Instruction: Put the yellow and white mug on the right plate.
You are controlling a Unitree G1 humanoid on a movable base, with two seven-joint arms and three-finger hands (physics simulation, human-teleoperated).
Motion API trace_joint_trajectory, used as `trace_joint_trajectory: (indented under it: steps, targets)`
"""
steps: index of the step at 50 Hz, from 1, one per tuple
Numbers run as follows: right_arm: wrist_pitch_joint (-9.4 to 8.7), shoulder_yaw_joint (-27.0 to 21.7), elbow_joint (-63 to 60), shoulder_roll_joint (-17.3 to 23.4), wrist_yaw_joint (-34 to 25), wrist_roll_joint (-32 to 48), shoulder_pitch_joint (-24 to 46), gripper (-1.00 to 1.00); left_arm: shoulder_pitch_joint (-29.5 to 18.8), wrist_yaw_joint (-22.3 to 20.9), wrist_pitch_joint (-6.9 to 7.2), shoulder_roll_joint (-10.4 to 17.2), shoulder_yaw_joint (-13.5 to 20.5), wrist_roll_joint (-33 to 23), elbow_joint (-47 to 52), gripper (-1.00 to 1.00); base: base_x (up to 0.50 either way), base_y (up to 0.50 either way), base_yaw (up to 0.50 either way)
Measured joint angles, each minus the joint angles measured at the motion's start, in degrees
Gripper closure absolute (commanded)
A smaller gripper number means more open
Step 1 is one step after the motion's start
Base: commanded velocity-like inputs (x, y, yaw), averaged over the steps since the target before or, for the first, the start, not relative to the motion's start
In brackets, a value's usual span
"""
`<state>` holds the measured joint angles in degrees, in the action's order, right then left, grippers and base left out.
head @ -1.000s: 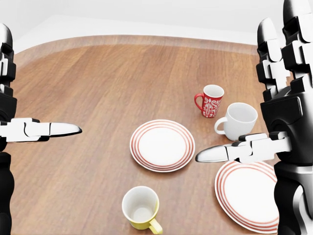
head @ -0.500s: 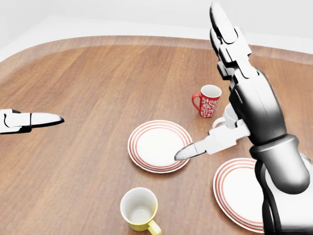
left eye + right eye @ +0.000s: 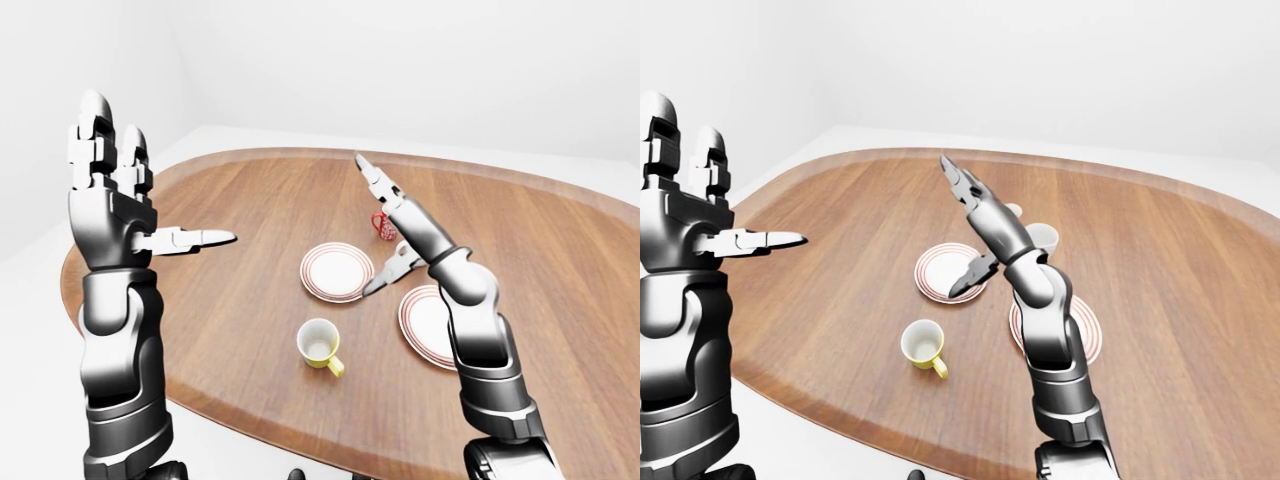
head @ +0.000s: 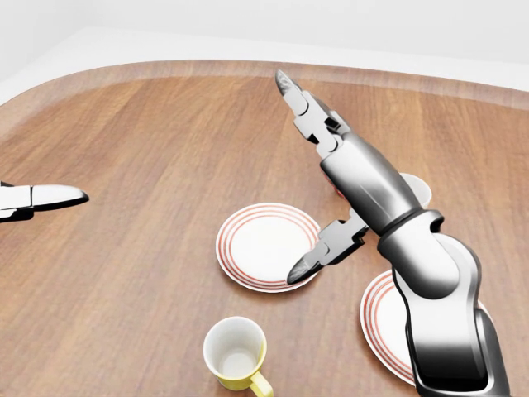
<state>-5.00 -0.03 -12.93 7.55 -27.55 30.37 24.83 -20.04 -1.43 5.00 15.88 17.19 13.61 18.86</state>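
The yellow and white mug [image 4: 235,354] stands upright on the wooden table [image 4: 149,149] at the bottom centre of the head view, handle toward the bottom right. The right plate [image 4: 382,318], white with red rings, lies to its right, partly under my right forearm. My right hand [image 4: 297,178] is open, its fingers stretched toward the top of the view and its thumb over the left plate [image 4: 256,244], well above the mug. My left hand [image 3: 160,185] is open and raised at the left, far from the mug.
A red patterned mug [image 3: 383,226] and a plain white mug [image 3: 1042,238] stand above the right plate; in the head view my right arm hides most of both. The table edge curves along the top and left.
My right arm has swung left and leaned over the plates, now covering the red and white mugs. My left hand has drawn back toward the left edge. The yellow mug has not moved.
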Motion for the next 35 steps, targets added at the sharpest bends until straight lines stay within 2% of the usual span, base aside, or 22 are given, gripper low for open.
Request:
trace_joint_trajectory:
  steps: [16, 35]
  targets:
    - [0.00, 2.02, 2.73, -2.49, 0.66, 6.25, -2.07, -1.00, 0.04, 0.05, 0.00, 0.31, 0.25, 0.22, 0.10, -0.98, 0.00, 0.00, 0.00]
    - [0.00, 3.61, 11.87, -4.64, 4.20, 8.94, -1.70, -1.00, 0.02, -0.03, 0.00, 0.26, 0.25, 0.32, 0.36, -0.98, 0.00, 0.00, 0.00]
